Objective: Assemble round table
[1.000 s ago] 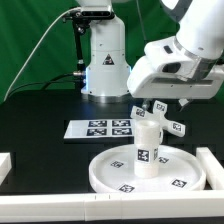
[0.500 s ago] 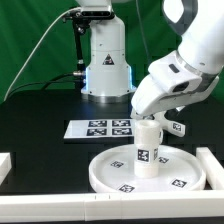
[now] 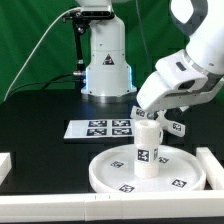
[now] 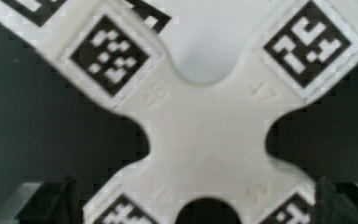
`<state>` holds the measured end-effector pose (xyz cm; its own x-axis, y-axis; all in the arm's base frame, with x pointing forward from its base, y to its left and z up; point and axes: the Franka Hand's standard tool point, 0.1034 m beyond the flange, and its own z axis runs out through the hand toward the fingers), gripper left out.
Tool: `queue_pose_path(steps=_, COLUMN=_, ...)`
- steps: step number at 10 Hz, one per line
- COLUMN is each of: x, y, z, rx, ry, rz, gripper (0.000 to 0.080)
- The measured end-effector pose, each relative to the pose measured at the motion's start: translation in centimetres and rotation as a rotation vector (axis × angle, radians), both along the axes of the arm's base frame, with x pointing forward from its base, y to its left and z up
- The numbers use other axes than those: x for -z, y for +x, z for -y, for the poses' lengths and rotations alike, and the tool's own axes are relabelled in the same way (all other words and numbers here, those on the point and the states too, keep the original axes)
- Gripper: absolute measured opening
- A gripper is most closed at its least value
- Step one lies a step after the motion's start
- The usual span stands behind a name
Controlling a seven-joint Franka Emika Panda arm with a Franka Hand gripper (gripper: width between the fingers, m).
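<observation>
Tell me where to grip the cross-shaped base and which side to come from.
Take the cross-shaped base at its narrow middle, coming straight down from above. It seems to lie flat, its arms widen toward the tagged ends, and the notches between arms leave room for the jaws. The open gripper hangs over it; the leg close by would likely block a sideways approach.
</observation>
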<state>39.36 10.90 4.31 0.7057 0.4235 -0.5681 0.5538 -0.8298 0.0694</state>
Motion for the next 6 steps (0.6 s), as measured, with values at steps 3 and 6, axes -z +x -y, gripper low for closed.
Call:
queue_pose_path(steps=3, x=0.0, y=0.2, z=0.2, rx=0.006, ry=0.000, rz=0.002, gripper=0.0648)
queue_pose_path(steps=6, x=0.3, y=-0.9, z=0.1, rx=-0.005, ry=-0.010, rz=-0.015, gripper=0.0648)
